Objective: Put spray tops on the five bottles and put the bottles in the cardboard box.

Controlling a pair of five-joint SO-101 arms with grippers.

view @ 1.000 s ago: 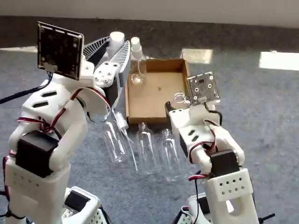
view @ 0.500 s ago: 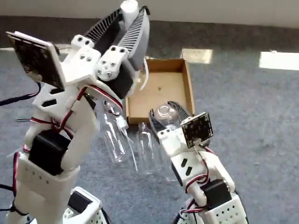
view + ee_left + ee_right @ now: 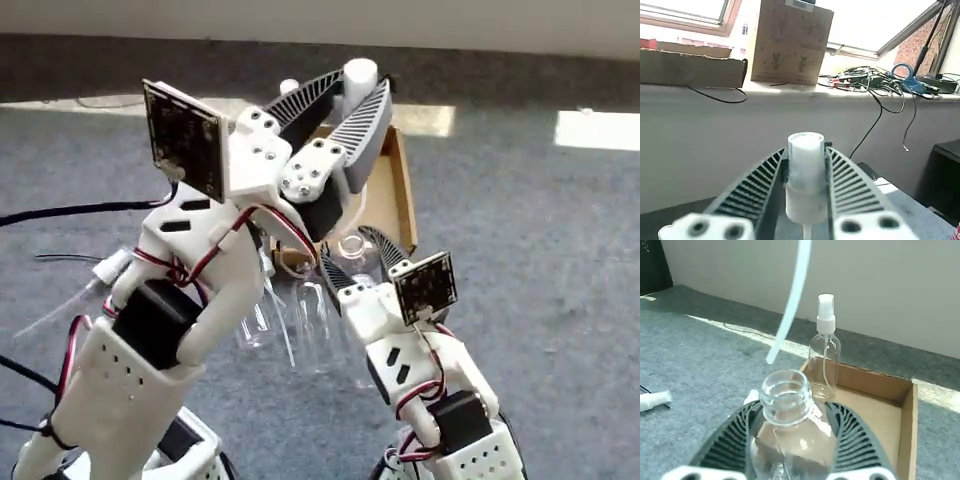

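My left gripper (image 3: pixel 361 84) (image 3: pixel 805 152) is held high over the cardboard box (image 3: pixel 402 195), shut on a white spray top (image 3: pixel 359 71) (image 3: pixel 804 180). The top's thin dip tube (image 3: pixel 791 300) hangs down just above the open neck of a clear bottle (image 3: pixel 785 390) (image 3: pixel 352 243). My right gripper (image 3: pixel 356 248) (image 3: pixel 791 411) is shut on that bottle, upright at the box's near edge. One bottle with a spray top on it (image 3: pixel 825 347) stands in the box's (image 3: pixel 880 407) far corner.
Clear uncapped bottles (image 3: pixel 312 325) lie side by side on the grey carpet in front of the box, partly hidden by both arms. A loose spray top (image 3: pixel 110 270) (image 3: pixel 652 400) lies on the carpet to the left, beside black cables.
My left arm has risen and swung right with the spray top, to above the held bottle. My right gripper drew back from the box with its bottle, then stayed put.
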